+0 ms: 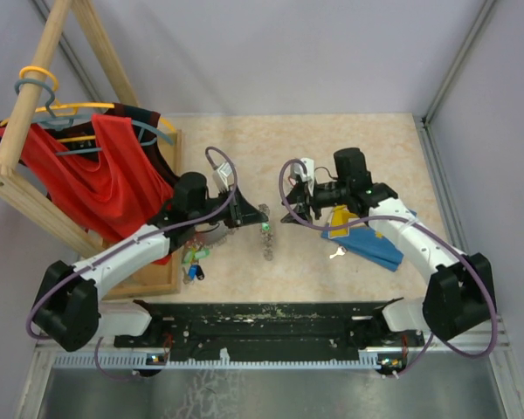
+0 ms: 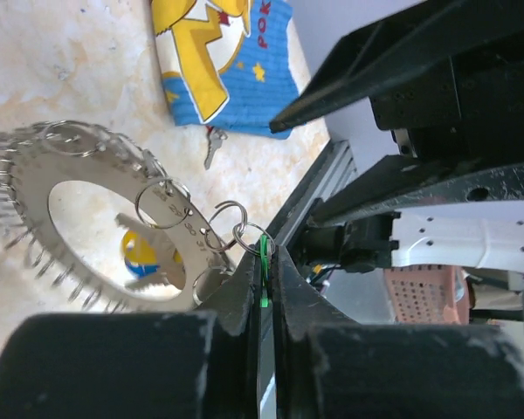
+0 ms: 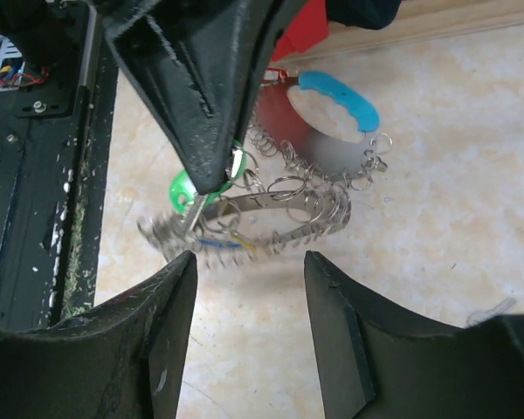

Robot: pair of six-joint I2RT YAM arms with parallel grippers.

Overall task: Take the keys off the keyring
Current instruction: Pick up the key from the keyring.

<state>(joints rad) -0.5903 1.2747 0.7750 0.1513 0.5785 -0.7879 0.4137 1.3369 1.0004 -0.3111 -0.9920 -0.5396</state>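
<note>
My left gripper is shut on a green-tagged key, seen edge-on as a green sliver between its fingers. The grey keyring, fringed with small silver loops, hangs from that key by one loop and looks blurred in the right wrist view. From above, the left gripper holds the green key over mid-table, with the keyring dangling below. My right gripper is open, just short of the keyring and touching nothing. It faces the left gripper from the right.
A blue and yellow pouch lies at the right, with a loose silver key beside it. More tagged keys lie by the wooden rack's base. A second looped ring with a blue piece rests beyond. Red cloth hangs at the left.
</note>
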